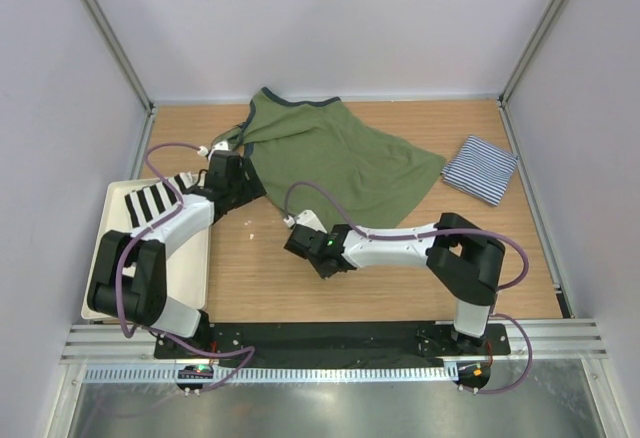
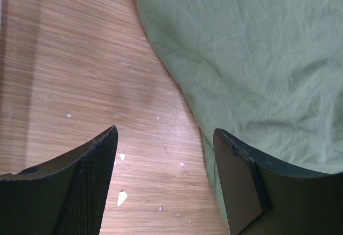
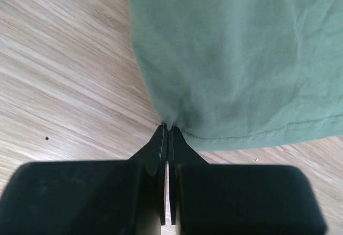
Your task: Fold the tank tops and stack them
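Note:
The olive green tank top (image 1: 330, 153) lies spread out at the back middle of the table, navy trim at its far edge. My right gripper (image 1: 297, 223) is shut on its near left hem corner (image 3: 177, 127), and the cloth bunches at the tips (image 3: 166, 130). My left gripper (image 1: 245, 180) is open at the top's left edge (image 2: 257, 47). One finger (image 2: 241, 181) is over the cloth border and the other (image 2: 86, 186) is over bare wood, with nothing between them (image 2: 165, 138). The striped navy-and-white tank top (image 1: 480, 169) lies folded at the right.
A white tray (image 1: 105, 268) sits at the left edge and holds a black-and-white striped cloth (image 1: 152, 202). Small white specks (image 2: 122, 196) dot the wooden table (image 1: 400, 278). Walls and metal posts close in the back and both sides.

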`<state>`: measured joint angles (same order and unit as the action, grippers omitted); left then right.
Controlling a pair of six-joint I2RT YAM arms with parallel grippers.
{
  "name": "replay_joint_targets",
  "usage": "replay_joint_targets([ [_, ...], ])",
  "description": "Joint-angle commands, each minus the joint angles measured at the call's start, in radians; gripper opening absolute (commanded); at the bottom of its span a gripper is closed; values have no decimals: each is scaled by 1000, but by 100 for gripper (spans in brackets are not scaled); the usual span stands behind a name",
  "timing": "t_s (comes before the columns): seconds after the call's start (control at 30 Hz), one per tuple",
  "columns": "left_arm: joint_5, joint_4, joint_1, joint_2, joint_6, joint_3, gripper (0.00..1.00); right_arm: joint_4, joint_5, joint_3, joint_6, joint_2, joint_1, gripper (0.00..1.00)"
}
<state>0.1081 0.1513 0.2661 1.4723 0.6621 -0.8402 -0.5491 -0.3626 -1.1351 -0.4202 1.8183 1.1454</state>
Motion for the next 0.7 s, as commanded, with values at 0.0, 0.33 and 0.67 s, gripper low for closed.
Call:
replay_joint_targets([
  [0.0, 36, 7, -2, -9, -22, -42, 73, -12, 2, 18, 0, -45, 5, 1],
  [0.33, -51, 4, 19, -81, 24, 4, 72, 57, 484, 147, 46, -459, -18, 1],
  [0.67, -67, -105, 35, -38, 19, 56, 73, 84, 762, 160, 55, -352, -482, 23],
])
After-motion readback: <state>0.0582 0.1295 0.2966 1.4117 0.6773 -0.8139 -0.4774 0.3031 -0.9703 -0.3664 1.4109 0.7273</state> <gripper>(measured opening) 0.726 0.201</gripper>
